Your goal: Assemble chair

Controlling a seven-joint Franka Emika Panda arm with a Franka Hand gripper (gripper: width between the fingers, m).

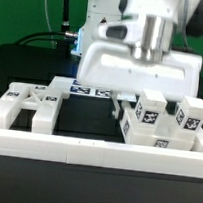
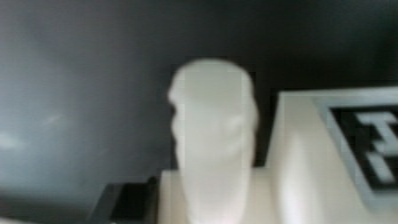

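Gripper (image 1: 128, 97) low over right-hand blocks (image 1: 160, 120); whether open or closed cannot be told, fingertips hidden. Panel (image 1: 29, 105) lies left on surface (image 1: 88, 120), behind near rail (image 1: 75, 147). One block should be centred between jaws, neighbours kept untouched.

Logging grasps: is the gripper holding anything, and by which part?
Whether it holds anything, and by which part, cannot be told: the gripper is low by the chair pieces, fingertips hidden, and the wrist view is blurred.

A green backdrop (image 1: 26, 7) rises behind the black table (image 1: 33, 65), a white border rail (image 1: 85, 148) along its front
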